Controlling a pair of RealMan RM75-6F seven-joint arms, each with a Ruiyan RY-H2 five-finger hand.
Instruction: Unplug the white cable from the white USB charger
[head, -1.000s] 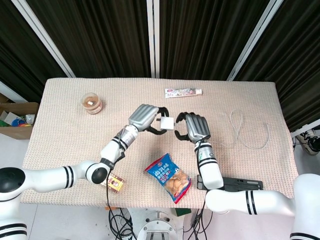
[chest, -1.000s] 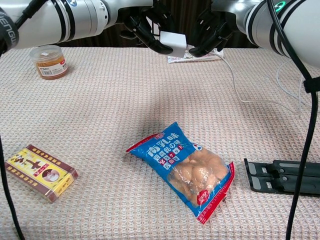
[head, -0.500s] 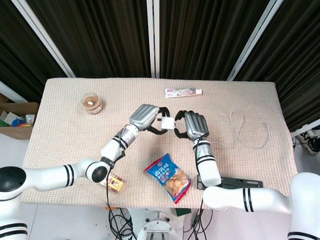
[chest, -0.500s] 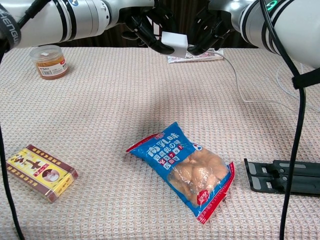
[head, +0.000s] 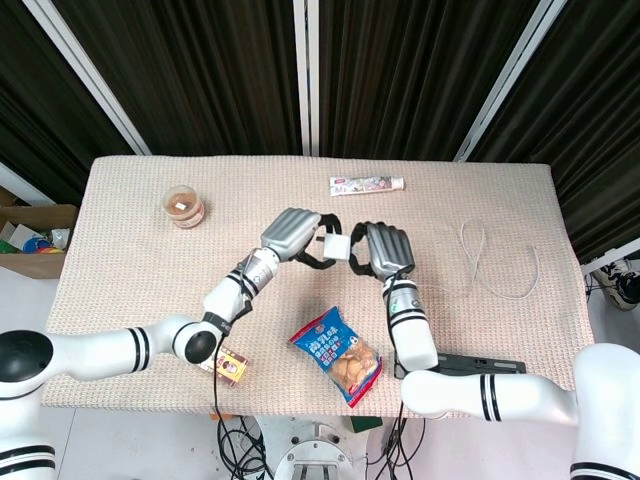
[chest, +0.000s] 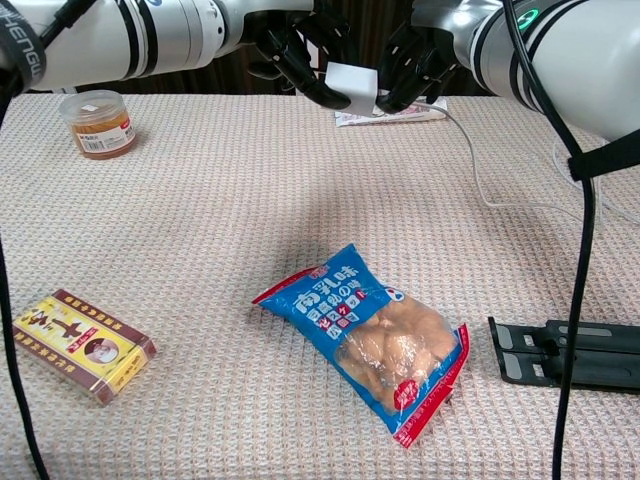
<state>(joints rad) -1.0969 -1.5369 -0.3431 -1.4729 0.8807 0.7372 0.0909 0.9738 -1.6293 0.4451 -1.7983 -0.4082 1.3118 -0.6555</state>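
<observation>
White USB charger (chest: 350, 80) gripped above the table by left hand (head: 291, 234). Right hand (head: 388, 250) closed on white cable (chest: 470, 150) at the charger's side.

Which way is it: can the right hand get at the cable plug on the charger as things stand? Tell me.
Probably yes. The left hand holds the white USB charger up off the table, and the right hand is right against its other side, where the white cable leaves. Nothing stands between them, though the fingers hide the plug itself.

White black-banded arms, silver-backed black-fingered hands
</observation>
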